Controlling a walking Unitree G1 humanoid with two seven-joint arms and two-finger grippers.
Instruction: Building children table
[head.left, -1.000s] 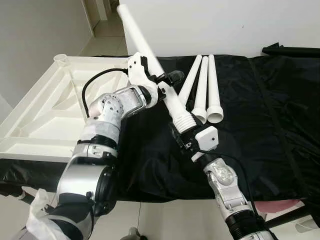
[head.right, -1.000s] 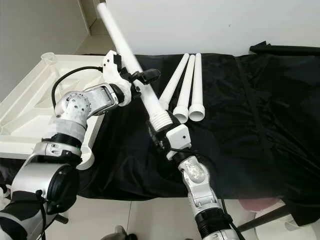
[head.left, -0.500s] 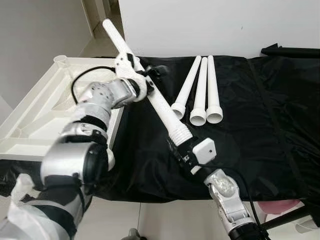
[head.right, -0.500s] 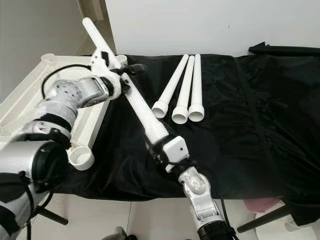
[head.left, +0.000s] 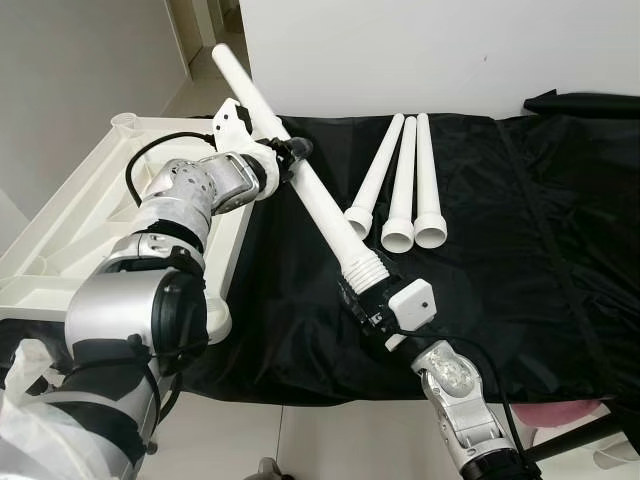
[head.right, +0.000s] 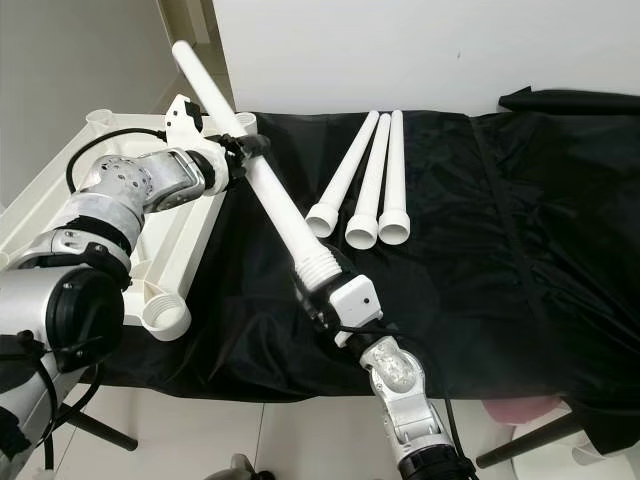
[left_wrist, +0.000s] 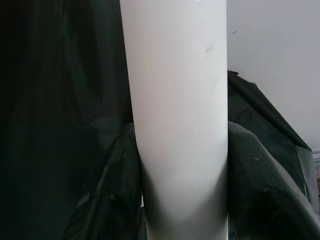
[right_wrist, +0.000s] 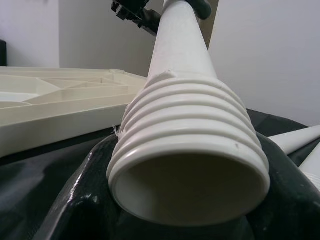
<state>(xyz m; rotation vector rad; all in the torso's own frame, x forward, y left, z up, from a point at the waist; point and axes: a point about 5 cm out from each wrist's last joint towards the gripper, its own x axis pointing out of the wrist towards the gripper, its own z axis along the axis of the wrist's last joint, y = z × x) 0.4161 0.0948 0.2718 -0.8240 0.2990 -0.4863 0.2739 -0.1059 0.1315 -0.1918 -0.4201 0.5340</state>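
Left eye view: the long white table leg was held by both grippers, the right gripper clenched on its threaded end above the black cloth, the left gripper closed round the shaft beside the upturned white tabletop. Compared with a second before, the leg's upper end had been swung towards the tabletop and lowered, which suggested it was being lined up for a corner socket. Three spare legs lay on the cloth, well apart from the tabletop.

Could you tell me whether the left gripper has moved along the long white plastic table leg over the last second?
Yes. The left gripper went up the long white plastic table leg, away from the three spare legs and toward the white tabletop.
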